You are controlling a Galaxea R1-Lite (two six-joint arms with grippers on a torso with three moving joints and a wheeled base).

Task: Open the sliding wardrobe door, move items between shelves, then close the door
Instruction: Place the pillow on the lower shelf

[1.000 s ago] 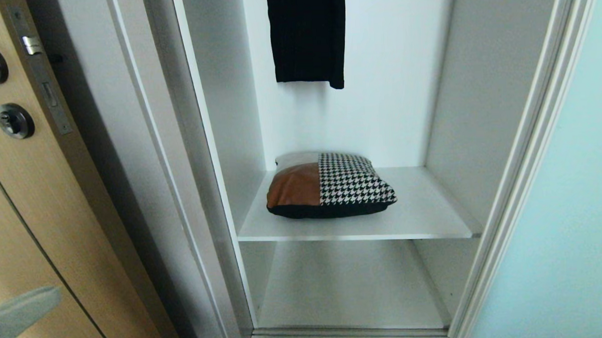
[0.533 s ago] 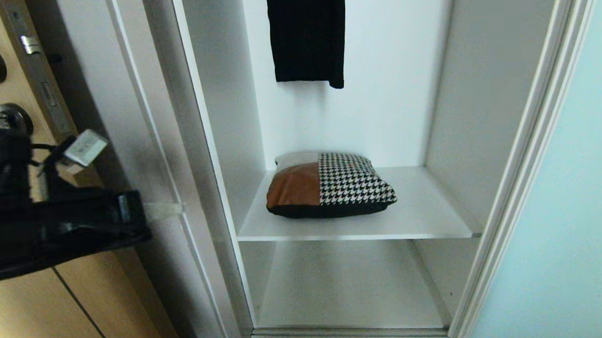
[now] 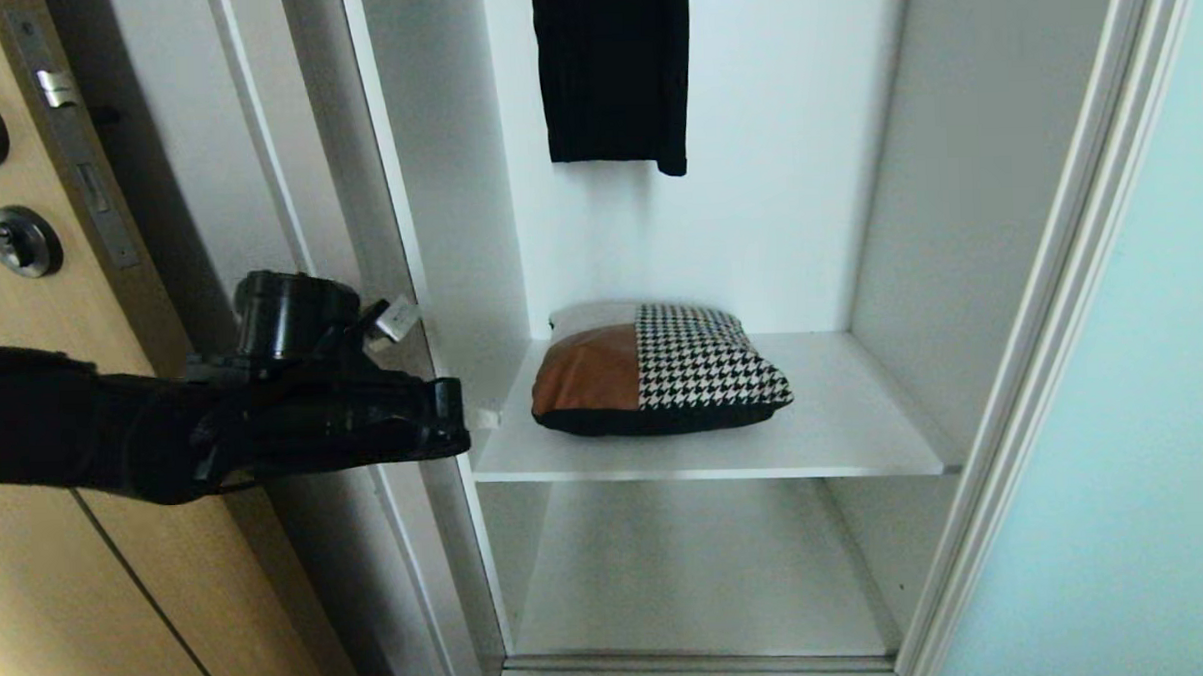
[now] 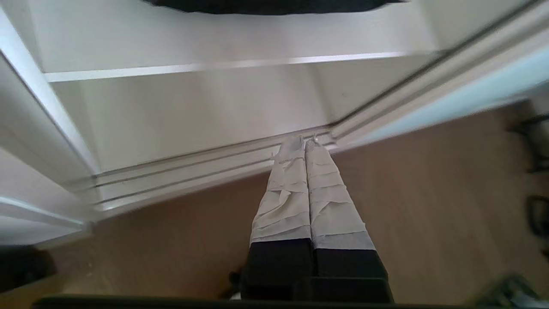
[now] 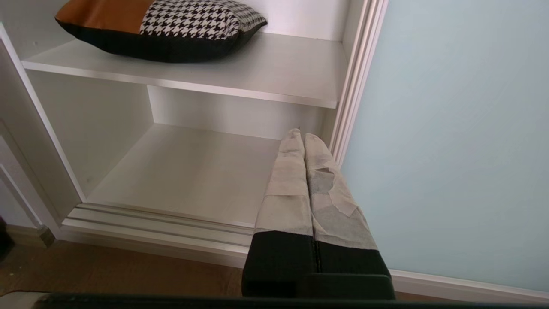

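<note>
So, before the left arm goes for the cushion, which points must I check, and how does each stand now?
1. Sliding door open, shelves exposed: ok.
2. Cushion flat on the upper shelf, nothing on it: ok.
3. Lower shelf free for it: ok.
4. Left gripper near the cushion, not touching: ok.
5. Left jaws open for a grasp: not ok, shut.
6. Right gripper out of the way, low by the door: ok.

Left arm (image 3: 115, 435) reaches in level from the left of the head view, black wrist leading. Left tool (image 3: 483, 418) has its taped fingers (image 4: 330, 206) pressed together, empty. Right tool (image 5: 303, 139) likewise closed, empty.
</note>
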